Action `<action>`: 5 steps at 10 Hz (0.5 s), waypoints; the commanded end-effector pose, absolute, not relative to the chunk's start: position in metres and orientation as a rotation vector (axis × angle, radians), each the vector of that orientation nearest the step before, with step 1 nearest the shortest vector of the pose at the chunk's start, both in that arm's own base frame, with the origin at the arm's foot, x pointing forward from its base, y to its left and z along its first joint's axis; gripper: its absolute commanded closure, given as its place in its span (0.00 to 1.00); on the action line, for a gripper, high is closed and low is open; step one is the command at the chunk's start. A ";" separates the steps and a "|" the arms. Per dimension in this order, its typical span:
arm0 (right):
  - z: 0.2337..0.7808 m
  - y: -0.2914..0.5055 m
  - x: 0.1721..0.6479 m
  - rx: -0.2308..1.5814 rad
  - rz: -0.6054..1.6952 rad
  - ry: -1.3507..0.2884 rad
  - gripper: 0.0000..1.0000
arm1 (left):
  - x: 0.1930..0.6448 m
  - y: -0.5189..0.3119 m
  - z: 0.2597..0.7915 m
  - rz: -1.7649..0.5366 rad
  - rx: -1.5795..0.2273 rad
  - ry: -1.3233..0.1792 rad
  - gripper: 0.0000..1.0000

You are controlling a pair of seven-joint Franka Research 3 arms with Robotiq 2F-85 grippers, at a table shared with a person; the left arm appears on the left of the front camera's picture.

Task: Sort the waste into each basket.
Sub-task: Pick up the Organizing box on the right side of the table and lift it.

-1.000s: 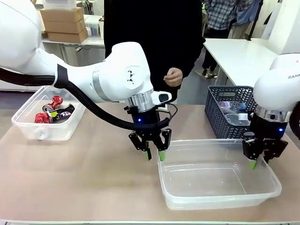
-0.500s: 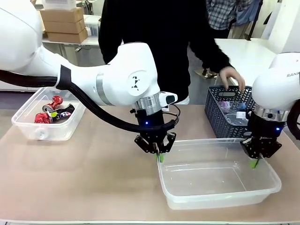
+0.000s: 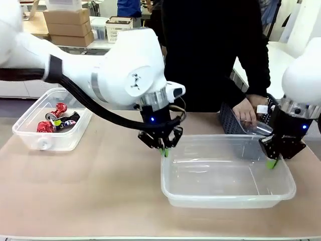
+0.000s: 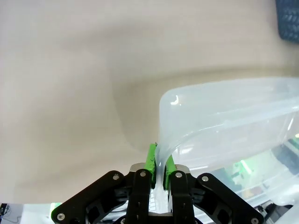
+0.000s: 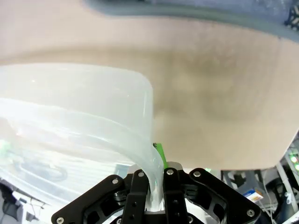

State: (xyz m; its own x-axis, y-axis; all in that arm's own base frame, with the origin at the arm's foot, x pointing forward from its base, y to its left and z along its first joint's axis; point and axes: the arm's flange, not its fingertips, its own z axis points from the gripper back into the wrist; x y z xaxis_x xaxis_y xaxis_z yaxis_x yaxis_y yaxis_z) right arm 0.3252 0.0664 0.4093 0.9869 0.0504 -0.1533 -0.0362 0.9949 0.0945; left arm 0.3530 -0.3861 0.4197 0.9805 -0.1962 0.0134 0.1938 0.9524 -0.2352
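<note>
Tabletop [image 3: 100, 191] bears two baskets [image 3: 30, 136] [image 3: 220, 201]; two hands [image 3: 163, 149] [image 3: 273, 161] clamp a third.

Large tub [image 3: 228, 202]: clear, colourless, rectangular, rounded corners, rolled rim, upright just off the table and long side across it. Rim is pinched in 2 places: left gripper [image 3: 163, 150] clamped on the far-left corner, right gripper [image 3: 272, 161] clamped on the right short side. The wrist views show the rim [image 4: 164, 156] sandwiched between green pads on both sides.

Small tub [image 3: 31, 138]: same clear type, well left of the large tub and farther back. It holds crushed cans, 2 red [image 3: 45, 126] and 1 black [image 3: 68, 122], piled together.

Clear plastic piece [image 3: 258, 130] (bottle or cup, can't tell): just behind the large tub's far-right corner, under a person's hand.
</note>
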 end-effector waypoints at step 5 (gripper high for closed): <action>0.442 0.131 0.272 0.039 -0.087 0.101 1.00 | 0.368 -0.278 0.523 0.052 -0.120 -0.164 1.00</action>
